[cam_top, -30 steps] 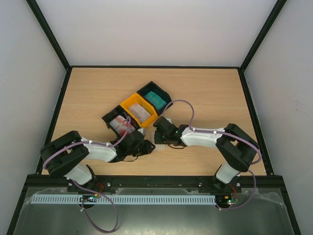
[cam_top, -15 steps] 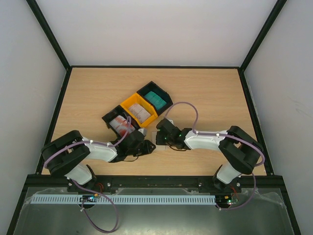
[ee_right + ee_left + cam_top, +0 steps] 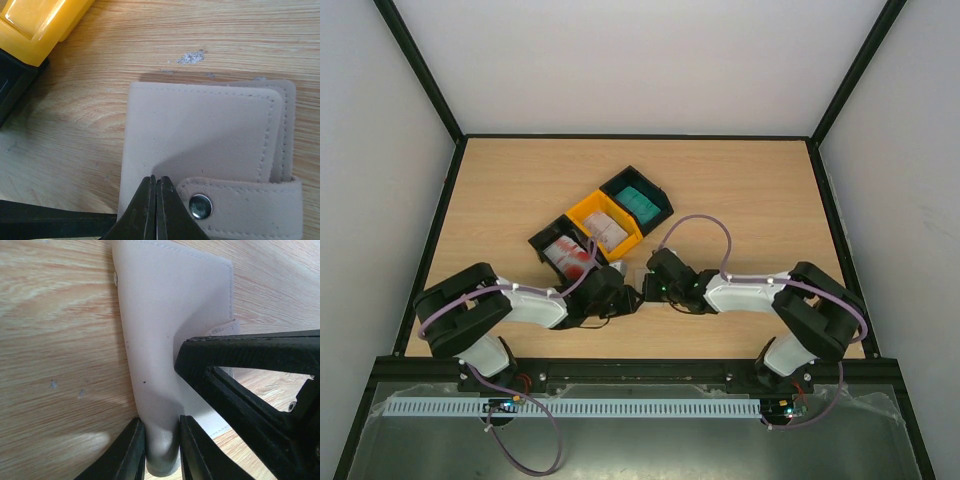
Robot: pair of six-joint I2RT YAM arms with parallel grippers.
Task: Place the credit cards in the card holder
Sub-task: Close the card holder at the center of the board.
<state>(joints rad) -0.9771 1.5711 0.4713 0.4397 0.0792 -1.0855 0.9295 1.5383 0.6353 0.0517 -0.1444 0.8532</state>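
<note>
Down near the lower middle of the overhead frame, the beige card holder [image 3: 200, 130] lies folded shut on the wooden table [image 3: 750, 190], its snap tab [image 3: 240, 205] fastened. The left gripper [image 3: 161, 452] is clenched on one edge of the card holder, a finger on each side. The right gripper [image 3: 154, 187] has its fingers pressed together with nothing between them, tips against the holder's face just left of the snap tab. Up and left of centre sit the trays [image 3: 582, 212], holding the red-blotched card [image 3: 570, 255], the white-grey card [image 3: 610, 233] and the teal card [image 3: 640, 204].
</note>
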